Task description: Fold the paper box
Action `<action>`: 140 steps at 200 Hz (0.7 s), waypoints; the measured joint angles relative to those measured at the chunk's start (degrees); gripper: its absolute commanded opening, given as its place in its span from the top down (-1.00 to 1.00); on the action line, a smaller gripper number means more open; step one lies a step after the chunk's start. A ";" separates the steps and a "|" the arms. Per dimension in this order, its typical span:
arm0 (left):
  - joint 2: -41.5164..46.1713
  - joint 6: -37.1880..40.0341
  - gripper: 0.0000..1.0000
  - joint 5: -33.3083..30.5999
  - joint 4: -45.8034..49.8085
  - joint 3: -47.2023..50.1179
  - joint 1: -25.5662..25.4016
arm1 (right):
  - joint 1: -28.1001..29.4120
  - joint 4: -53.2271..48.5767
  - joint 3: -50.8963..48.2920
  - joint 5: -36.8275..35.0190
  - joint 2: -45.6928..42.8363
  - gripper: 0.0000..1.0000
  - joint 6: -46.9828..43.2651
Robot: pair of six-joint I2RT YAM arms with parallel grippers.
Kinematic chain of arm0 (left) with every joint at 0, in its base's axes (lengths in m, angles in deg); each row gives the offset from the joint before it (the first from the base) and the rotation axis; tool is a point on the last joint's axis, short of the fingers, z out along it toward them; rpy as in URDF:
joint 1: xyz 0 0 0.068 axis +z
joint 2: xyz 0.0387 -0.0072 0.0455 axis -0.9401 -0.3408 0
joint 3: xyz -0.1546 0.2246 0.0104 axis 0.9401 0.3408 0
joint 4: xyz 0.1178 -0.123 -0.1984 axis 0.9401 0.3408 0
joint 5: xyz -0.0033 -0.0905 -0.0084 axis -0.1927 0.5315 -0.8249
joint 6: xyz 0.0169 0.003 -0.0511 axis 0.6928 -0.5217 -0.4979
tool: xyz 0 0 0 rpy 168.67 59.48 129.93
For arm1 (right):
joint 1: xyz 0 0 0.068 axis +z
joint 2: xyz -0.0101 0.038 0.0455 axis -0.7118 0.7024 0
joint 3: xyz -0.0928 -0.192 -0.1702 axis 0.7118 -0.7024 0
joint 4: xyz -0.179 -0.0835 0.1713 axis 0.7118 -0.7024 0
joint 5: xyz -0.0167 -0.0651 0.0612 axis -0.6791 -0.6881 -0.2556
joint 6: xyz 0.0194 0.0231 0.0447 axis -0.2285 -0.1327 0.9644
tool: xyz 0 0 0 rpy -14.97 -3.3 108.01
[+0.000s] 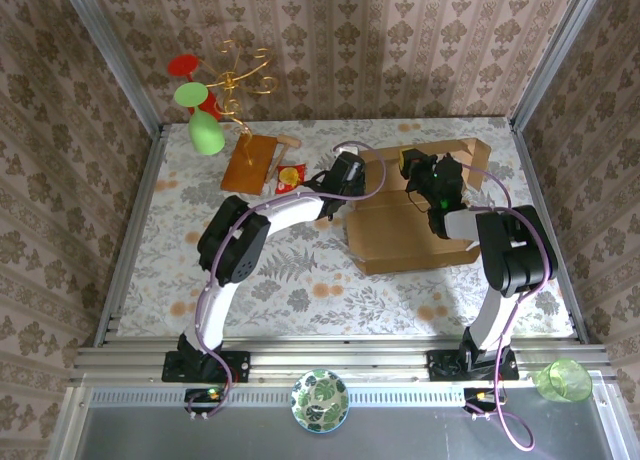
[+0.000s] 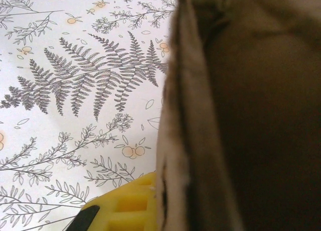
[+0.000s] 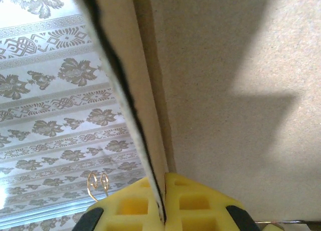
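Up close, right end effector (image 3: 163,203) pinches the paper box (image 3: 235,90) flap

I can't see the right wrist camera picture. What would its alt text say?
The right gripper, its yellow fingers shut, pinches the thin edge of the paper box, whose brown panel spreads across the right side. Patterned wallpaper and gold wire loops show at left.

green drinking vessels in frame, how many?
2. A green goblet far left beside the gold wire stand; a green cup in the near right corner. None seem hidden.
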 measured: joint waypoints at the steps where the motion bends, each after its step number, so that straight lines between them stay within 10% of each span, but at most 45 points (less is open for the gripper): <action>1: 0.00 -0.07 0.98 0.00 0.07 -0.02 0.00 | 0.00 0.00 0.00 -0.02 0.00 0.86 0.00; 92: -0.28 0.55 1.00 -1.99 1.68 -0.83 0.94 | -0.02 -6.25 0.00 0.22 -2.12 -0.12 0.26; 140: 2.27 3.67 1.00 -2.12 1.90 2.47 3.04 | -5.25 -18.47 -0.07 0.31 -15.10 -0.20 -4.26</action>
